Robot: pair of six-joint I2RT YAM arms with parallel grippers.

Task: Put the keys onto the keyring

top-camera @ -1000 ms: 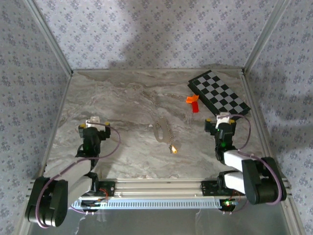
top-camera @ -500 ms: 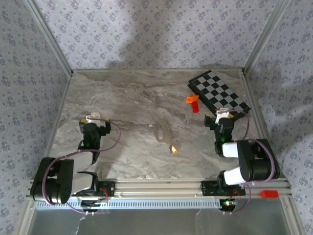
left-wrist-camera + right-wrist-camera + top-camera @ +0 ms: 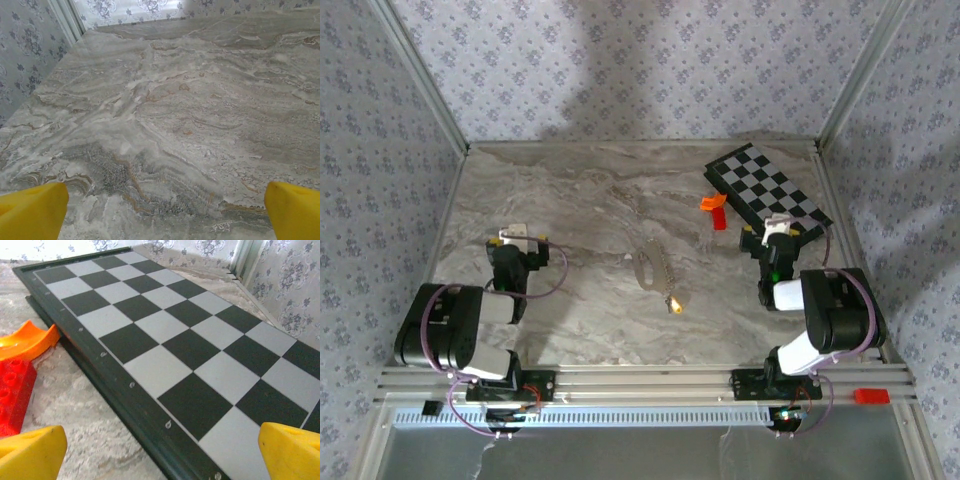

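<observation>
Both grippers wide open and empty, key not yet on the ring.
Key (image 3: 676, 304) lies mid-table at the near end of the keyring (image 3: 645, 268) chain; can't tell if they touch. Left gripper (image 3: 518, 237) and right gripper (image 3: 778, 227) sit well apart from both. Risks: the key is tiny and flat, so pads may skid off it or drag the chain. The right gripper faces the chessboard (image 3: 768, 188) and could clip it swinging in. No legible writing.

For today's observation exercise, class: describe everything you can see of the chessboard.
The chessboard is a flat rectangular board of black and white squares in a dark raised frame, perhaps plastic or painted wood. It lies flat and turned askew near the far right corner of the table. An orange block rests against its left edge.
</observation>
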